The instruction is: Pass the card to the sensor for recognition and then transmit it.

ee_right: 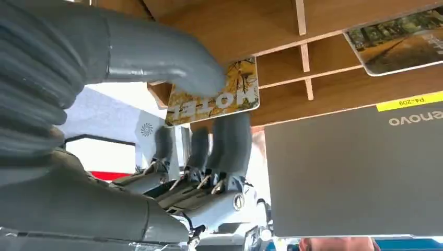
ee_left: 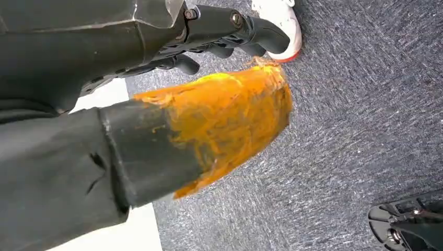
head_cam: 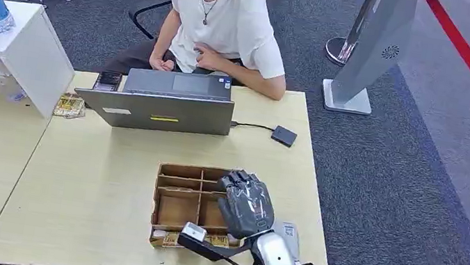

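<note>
Pinching a card between thumb and fingers, right hand hovering over the divided tray, ready for carrying toward the sensor at one o'clock on the bench. Left hand hanging, open, holding nothing.

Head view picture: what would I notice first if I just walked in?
Probably the robot's grey right hand over the brown wooden divided tray on the pale table, pinching a yellow hotel card. Behind it, a person in a white T-shirt works at a grey laptop.
</note>
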{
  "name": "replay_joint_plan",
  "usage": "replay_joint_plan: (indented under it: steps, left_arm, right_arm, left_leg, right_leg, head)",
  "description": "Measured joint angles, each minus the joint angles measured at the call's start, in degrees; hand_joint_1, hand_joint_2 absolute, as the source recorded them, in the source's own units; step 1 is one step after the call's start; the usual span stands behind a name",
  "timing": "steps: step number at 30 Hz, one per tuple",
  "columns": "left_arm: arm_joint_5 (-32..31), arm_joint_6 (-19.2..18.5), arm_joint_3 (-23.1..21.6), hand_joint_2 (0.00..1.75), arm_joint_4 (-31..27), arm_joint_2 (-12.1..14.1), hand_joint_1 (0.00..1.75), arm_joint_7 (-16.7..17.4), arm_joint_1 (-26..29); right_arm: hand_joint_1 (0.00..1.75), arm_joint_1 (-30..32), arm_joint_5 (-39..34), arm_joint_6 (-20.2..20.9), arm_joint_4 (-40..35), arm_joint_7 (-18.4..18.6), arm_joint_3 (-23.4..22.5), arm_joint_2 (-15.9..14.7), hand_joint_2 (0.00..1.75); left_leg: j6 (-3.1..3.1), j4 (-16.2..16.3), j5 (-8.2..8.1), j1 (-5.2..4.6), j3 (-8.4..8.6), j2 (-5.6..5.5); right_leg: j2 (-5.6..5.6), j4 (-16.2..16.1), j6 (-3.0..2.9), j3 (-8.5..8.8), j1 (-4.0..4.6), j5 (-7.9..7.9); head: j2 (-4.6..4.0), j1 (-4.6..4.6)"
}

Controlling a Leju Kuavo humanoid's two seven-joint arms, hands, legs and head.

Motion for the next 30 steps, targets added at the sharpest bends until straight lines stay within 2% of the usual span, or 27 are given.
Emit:
replay_joint_plan:
  steps: [7, 8, 22, 30]
  left_arm:
    - [0.0, 0.0, 0.0, 0.00, 0.0, 0.0, 0.00, 0.0, 0.0]
    - [0.0, 0.0, 0.0, 0.00, 0.0, 0.0, 0.00, 0.0, 0.0]
    - [0.2, 0.3, 0.0, 0.00, 0.0, 0.0, 0.00, 0.2, 0.0]
    - [0.3, 0.7, 0.0, 0.00, 0.0, 0.0, 0.00, 0.5, 0.0]
  right_arm:
    - [1.48, 0.1, 0.5, -0.5, -1.2, 0.0, 0.4, 0.0, 1.75]
    - [1.45, 0.1, 0.7, -0.6, -1.5, 0.0, 0.4, 0.0, 1.75]
    - [1.71, 3.0, 3.2, -3.4, -10.2, -0.2, 2.4, 0.0, 1.75]
    - [1.75, 5.6, 4.5, -3.7, -17.1, -2.7, 2.5, 0.0, 1.75]
  left_leg:
    - [0.00, 0.0, 0.00, 0.00, 0.00, 0.00]
    - [0.00, 0.0, 0.00, 0.00, 0.00, 0.00]
    - [0.00, 0.0, 0.00, 0.00, 0.00, 0.00]
    - [0.00, 0.0, 0.00, -0.01, 0.00, 0.00]
  right_leg:
    - [0.00, 0.0, 0.00, 0.00, 0.00, 0.00]
    - [0.00, 0.0, 0.00, 0.00, 0.00, 0.00]
    - [0.00, 0.0, 0.00, -0.01, 0.00, 0.00]
    - [0.00, 0.0, 0.00, -0.01, 0.00, 0.00]
  head:
    - [0.00, 0.00]
    - [0.00, 0.00]
    - [0.00, 0.00]
    - [0.00, 0.00]
